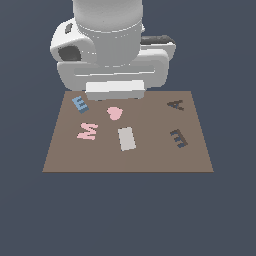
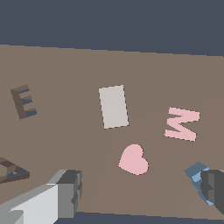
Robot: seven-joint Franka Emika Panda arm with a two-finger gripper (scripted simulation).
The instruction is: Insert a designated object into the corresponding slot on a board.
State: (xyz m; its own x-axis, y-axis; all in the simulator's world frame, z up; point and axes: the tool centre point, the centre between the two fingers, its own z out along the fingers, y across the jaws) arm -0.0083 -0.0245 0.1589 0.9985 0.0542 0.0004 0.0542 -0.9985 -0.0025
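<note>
The gripper (image 2: pixel 140 192) is hanging spread wide above the board (image 1: pixel 150 160), gripping nothing. The blue E (image 1: pixel 79 104) is lying just beside one finger (image 2: pixel 214 190) (the pink M (image 1: pixel 87 131) nearby), well apart from the E-shaped slot (image 1: pixel 178 138).

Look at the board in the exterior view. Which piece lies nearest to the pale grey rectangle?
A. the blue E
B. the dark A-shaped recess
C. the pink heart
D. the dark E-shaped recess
C: the pink heart lies just beyond the pale grey rectangle, toward the arm, while the blue E sits at the far corner on the exterior view's left and both dark recesses lie farther off, toward the board's right side.
</note>
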